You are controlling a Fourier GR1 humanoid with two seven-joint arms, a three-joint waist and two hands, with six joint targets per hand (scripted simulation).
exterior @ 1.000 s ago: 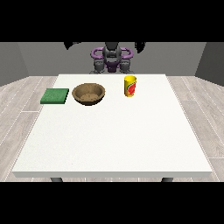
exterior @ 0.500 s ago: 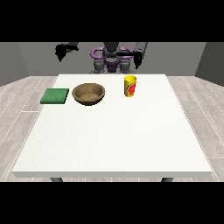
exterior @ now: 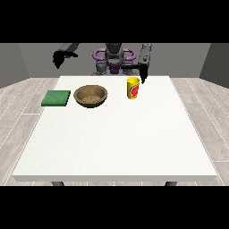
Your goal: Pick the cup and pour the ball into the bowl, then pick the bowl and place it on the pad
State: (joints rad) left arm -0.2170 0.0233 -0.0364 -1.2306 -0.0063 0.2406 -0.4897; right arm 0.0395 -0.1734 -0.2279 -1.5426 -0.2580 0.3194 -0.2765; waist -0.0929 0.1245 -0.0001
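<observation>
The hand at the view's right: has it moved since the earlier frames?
Yes. The hand at the view's right has come forward from beside the torso and now hangs just behind and to the right of the yellow cup, not touching it.

Place: a bare test room — no furnishing is showing beyond the white table (exterior: 116,134).
Evidence: grey walls (exterior: 27,58) and pale plank flooring (exterior: 22,96) are lying behind and below the hand at the view's left (exterior: 58,58).

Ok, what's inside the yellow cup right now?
The yellow cup stands upright on the table. From this front view its rim shows, but its wall hides the inside, so no ball can be seen.
</observation>
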